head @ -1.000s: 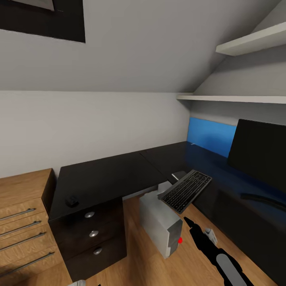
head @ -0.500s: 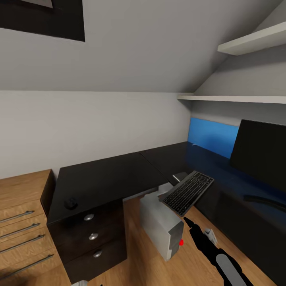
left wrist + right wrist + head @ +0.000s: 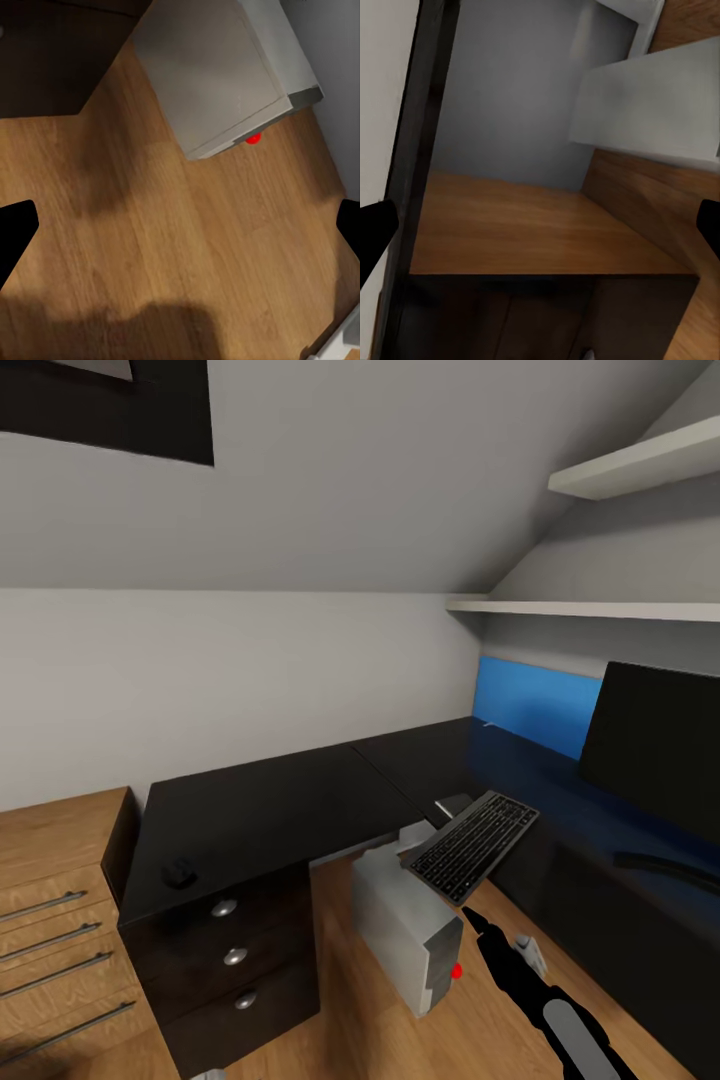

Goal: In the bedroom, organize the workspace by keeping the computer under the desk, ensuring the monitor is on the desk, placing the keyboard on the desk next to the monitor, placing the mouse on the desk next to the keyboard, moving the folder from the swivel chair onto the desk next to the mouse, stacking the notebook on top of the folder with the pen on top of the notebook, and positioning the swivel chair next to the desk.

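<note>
The black desk (image 3: 270,800) wraps round the corner, with its blue back panel (image 3: 530,705) on the right. At the far right the monitor (image 3: 650,745) stands on it. The keyboard (image 3: 472,845) lies tilted at the desk's inner edge, its near end sticking out above the grey computer (image 3: 400,925) on the floor. The mouse (image 3: 180,873) sits near the front corner of the left wing. My right arm (image 3: 545,1005) reaches up from below, its black tip just under the keyboard's near corner. The right gripper (image 3: 540,240) is open, facing under the desk. My left gripper (image 3: 180,232) is open above the floor by the computer (image 3: 217,71).
A light-wood dresser (image 3: 50,890) with bar handles stands against the desk's left end. Dark drawers (image 3: 235,952) with silver knobs are below the left wing. White wall shelves (image 3: 600,605) hang over the right wing. Wood floor (image 3: 350,1020) stretches between drawers and computer.
The whole head view has shifted slightly, so the camera moved. The arm's tip has stayed at practically the same place in the picture. Nothing else has visibly changed.
</note>
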